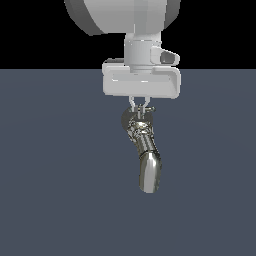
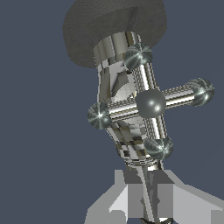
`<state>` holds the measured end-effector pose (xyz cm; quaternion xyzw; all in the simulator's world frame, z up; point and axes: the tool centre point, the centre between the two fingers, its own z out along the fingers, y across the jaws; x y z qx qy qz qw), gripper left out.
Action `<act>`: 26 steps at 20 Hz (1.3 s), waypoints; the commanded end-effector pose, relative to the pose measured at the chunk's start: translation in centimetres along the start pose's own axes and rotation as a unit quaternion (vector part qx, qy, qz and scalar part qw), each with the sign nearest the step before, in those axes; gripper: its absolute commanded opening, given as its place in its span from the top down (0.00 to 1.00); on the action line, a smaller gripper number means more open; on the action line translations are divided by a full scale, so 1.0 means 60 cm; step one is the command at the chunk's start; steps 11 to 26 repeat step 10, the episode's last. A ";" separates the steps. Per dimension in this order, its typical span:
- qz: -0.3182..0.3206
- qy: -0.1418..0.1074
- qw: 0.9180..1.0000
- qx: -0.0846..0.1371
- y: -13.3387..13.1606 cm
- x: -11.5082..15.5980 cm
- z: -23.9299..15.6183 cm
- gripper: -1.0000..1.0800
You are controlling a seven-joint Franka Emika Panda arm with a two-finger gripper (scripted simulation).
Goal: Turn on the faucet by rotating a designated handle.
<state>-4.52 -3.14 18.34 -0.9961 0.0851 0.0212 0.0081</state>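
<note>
A chrome faucet stands on the dark floor with its spout pointing toward the camera in the exterior view. In the wrist view its cross handle has four arms with ball ends, and a grey round base lies beyond it. My gripper hangs straight above the faucet's top, its fingertips just at the handle. The jaws stand a narrow gap apart with nothing clamped between them. The fingers show in the wrist view, with a strip of chrome visible through the gap.
Only the flat dark grey floor surrounds the faucet. The white hand body sits above the fingers.
</note>
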 end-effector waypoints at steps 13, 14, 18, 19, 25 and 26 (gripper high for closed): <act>0.225 0.080 0.970 -0.042 0.291 0.100 0.003 0.19; 0.225 0.080 0.970 -0.042 0.291 0.100 0.003 0.19; 0.225 0.080 0.970 -0.042 0.291 0.100 0.003 0.19; 0.225 0.080 0.970 -0.042 0.291 0.100 0.003 0.19; 0.225 0.080 0.970 -0.042 0.291 0.100 0.003 0.19; 0.225 0.080 0.970 -0.042 0.291 0.100 0.003 0.19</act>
